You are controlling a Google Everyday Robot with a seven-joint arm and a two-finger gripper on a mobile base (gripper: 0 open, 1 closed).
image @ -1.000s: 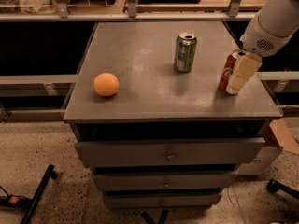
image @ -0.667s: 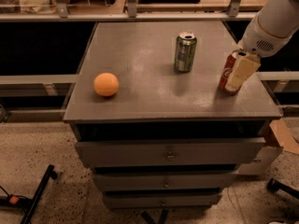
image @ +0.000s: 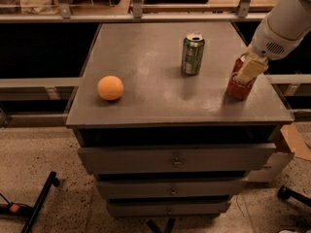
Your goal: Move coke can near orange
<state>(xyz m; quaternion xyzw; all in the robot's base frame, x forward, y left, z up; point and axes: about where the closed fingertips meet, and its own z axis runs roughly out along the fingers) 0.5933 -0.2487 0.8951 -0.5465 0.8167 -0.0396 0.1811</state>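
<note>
The coke can (image: 237, 87), red, stands near the right edge of the grey cabinet top (image: 155, 67). My gripper (image: 249, 68) is down over the can's upper part and covers its top, with the white arm reaching in from the upper right. The orange (image: 110, 88) lies on the left side of the top, near the front edge and far from the can.
A green can (image: 193, 55) stands upright at the back middle, between the orange and the coke can. The top sits over a stack of drawers (image: 175, 161). A shelf rail (image: 146, 17) runs behind. A cardboard box (image: 291, 142) lies on the floor at the right.
The gripper has shifted slightly down and to the left at the coke can. The can, the green can and the orange stay where they were.
</note>
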